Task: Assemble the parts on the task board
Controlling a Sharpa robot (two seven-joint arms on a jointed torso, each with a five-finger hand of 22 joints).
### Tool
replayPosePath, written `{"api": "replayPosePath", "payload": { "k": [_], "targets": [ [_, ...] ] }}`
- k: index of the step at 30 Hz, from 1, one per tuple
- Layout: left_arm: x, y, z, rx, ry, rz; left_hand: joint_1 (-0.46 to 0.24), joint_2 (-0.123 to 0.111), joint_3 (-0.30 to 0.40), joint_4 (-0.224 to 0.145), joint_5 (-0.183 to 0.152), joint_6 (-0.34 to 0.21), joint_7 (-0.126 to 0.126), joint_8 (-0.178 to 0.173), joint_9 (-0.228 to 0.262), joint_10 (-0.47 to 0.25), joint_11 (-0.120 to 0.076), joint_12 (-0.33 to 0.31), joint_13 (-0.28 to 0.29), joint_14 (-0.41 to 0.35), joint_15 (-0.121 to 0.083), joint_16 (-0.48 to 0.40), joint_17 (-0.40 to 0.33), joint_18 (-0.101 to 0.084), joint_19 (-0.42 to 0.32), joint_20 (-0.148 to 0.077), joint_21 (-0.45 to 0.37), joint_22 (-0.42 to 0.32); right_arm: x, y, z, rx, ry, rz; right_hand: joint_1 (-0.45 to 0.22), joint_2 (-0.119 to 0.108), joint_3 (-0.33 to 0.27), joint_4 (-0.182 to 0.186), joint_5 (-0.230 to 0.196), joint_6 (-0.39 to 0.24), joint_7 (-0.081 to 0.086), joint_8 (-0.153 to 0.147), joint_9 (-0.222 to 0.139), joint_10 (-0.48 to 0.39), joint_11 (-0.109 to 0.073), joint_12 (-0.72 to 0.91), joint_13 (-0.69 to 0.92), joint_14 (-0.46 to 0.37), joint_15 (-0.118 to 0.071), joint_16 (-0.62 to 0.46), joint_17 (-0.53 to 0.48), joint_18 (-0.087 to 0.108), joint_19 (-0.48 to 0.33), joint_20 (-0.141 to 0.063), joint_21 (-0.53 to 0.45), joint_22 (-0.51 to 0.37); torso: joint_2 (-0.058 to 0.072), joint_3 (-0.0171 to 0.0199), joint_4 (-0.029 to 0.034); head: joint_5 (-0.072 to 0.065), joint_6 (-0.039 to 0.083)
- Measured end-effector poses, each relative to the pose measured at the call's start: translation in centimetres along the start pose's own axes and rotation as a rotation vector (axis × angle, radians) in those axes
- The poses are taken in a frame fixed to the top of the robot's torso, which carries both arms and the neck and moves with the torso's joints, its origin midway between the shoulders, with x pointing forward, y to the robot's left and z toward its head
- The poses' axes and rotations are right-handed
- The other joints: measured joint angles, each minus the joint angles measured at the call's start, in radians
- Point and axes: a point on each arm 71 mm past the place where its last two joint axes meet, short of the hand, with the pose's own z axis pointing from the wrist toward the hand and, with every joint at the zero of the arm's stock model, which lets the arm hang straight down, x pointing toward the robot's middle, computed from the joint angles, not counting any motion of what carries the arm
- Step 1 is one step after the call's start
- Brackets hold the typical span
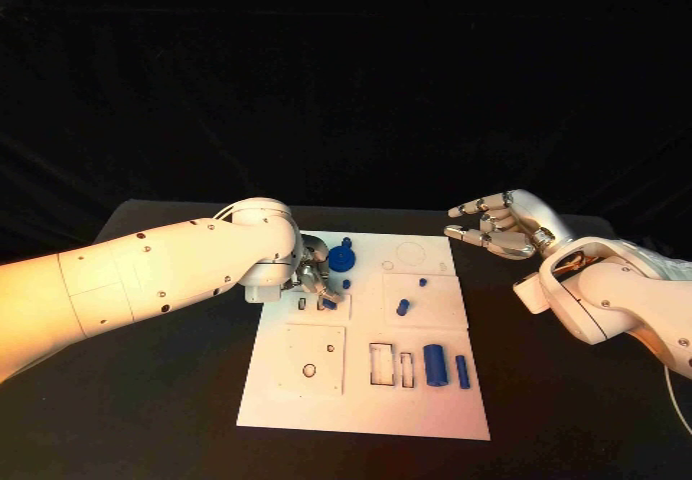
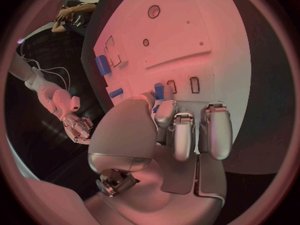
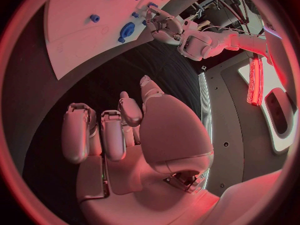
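The white task board (image 1: 368, 395) lies in the middle of the black worktop (image 1: 159, 400). The left robot hand (image 1: 310, 275) is low over the far left part of the board, with its fingers pointing down to the plate near two small slots. In the left wrist view a small blue part (image 2: 159, 91) stands just at the tips of the thumb and the nearest finger; whether the hand really pinches it, one cannot tell, because the fingers cover the contact.

The right robot hand (image 1: 498, 227) hangs above the worktop beyond the far right corner of the board, apart from it. Its fingers are curled loosely, separated, and nothing is between them.

On the board, a round blue part (image 1: 342, 258) stands near the far edge, just beside the left hand. A short blue piece (image 1: 404, 307) lies in the middle. Near the right side a thick blue cylinder (image 1: 434, 365) and a thinner blue rod (image 1: 463, 371) lie beside each other, next to two rectangular slots (image 1: 391, 364).
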Motion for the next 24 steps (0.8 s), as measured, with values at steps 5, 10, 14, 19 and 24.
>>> {"api": "replayPosePath", "payload": {
  "k": [5, 10, 14, 19, 24],
  "targets": [
    [0.2, 0.1, -0.2, 0.006, 0.004, -0.010, -0.062, -0.066, 0.139, -0.032, 0.000, 0.006, -0.002, 0.011, 0.029, 0.000, 0.000, -0.001, -0.014, 0.000, 0.000, 0.000, 0.000, 0.000, 0.000, 0.000, 0.000, 0.000, 0.1, 0.0, 0.0, 0.002, 0.004, 0.001, 0.000, 0.000, 0.000, 0.000, 0.000, 0.000, 0.000, 0.000, 0.000, 0.000, 0.000, 0.000, -0.001, 0.000, 0.000, 0.000, 0.000, 0.000, 0.000, 0.000, 0.000, 0.000, 0.000, 0.0000, 0.0001, -0.003, -0.002],
    [0.3, 0.3, -0.7, 0.017, -0.003, -0.027, -0.075, -0.078, 0.161, -0.036, 0.000, 0.007, 0.000, 0.012, 0.039, 0.003, 0.003, -0.004, -0.015, 0.000, 0.000, 0.000, 0.000, 0.000, 0.000, 0.000, 0.000, 0.000, 0.1, -0.1, 0.0, 0.003, 0.007, 0.001, 0.000, 0.000, 0.000, 0.000, 0.000, 0.000, 0.000, 0.000, 0.000, 0.000, 0.000, 0.000, -0.002, 0.000, 0.000, 0.000, 0.000, 0.000, 0.000, 0.000, 0.000, -0.001, 0.000, 0.0000, 0.0013, -0.006, -0.004],
    [0.3, 0.8, -1.1, 0.022, -0.019, -0.047, -0.077, -0.080, 0.162, -0.037, -0.001, 0.007, 0.000, 0.012, 0.043, 0.003, 0.003, -0.004, -0.015, 0.000, 0.000, 0.000, 0.000, 0.000, 0.000, 0.000, 0.000, 0.000, 0.1, -0.1, 0.0, 0.004, 0.008, 0.001, 0.000, 0.000, 0.000, 0.000, 0.000, 0.000, 0.000, 0.000, 0.000, 0.000, 0.000, 0.000, -0.002, 0.000, 0.000, 0.000, 0.000, 0.000, 0.000, 0.000, 0.000, -0.001, 0.000, 0.0005, 0.0022, -0.006, -0.005],
    [0.3, 1.1, -1.6, 0.029, -0.049, -0.074, -0.084, -0.086, 0.175, -0.044, -0.005, 0.007, 0.000, 0.015, 0.045, 0.004, 0.004, -0.004, -0.012, 0.000, 0.000, 0.000, 0.000, 0.000, 0.000, 0.000, 0.000, 0.000, 0.2, -0.2, 0.0, 0.005, 0.009, 0.001, 0.000, 0.000, -0.003, 0.003, 0.000, 0.000, 0.000, 0.000, 0.000, 0.000, 0.000, 0.000, -0.003, 0.000, 0.000, 0.000, 0.000, 0.000, 0.000, 0.000, 0.000, -0.001, 0.000, 0.0013, 0.0026, -0.003, -0.006],
    [0.2, 1.7, -2.0, 0.029, -0.098, -0.098, -0.085, -0.087, 0.178, -0.046, -0.006, 0.008, 0.000, 0.016, 0.048, 0.007, 0.007, -0.004, -0.007, 0.000, 0.000, 0.000, 0.000, 0.000, 0.000, 0.000, 0.000, 0.000, 0.2, -0.2, 0.0, 0.006, 0.010, 0.001, 0.000, 0.000, -0.003, 0.003, 0.000, 0.000, 0.000, 0.000, 0.000, 0.000, 0.000, -0.004, -0.004, 0.000, 0.000, 0.000, 0.000, 0.000, 0.000, 0.000, -0.004, -0.002, 0.000, 0.0018, 0.0029, 0.001, -0.006]
  ]
}}
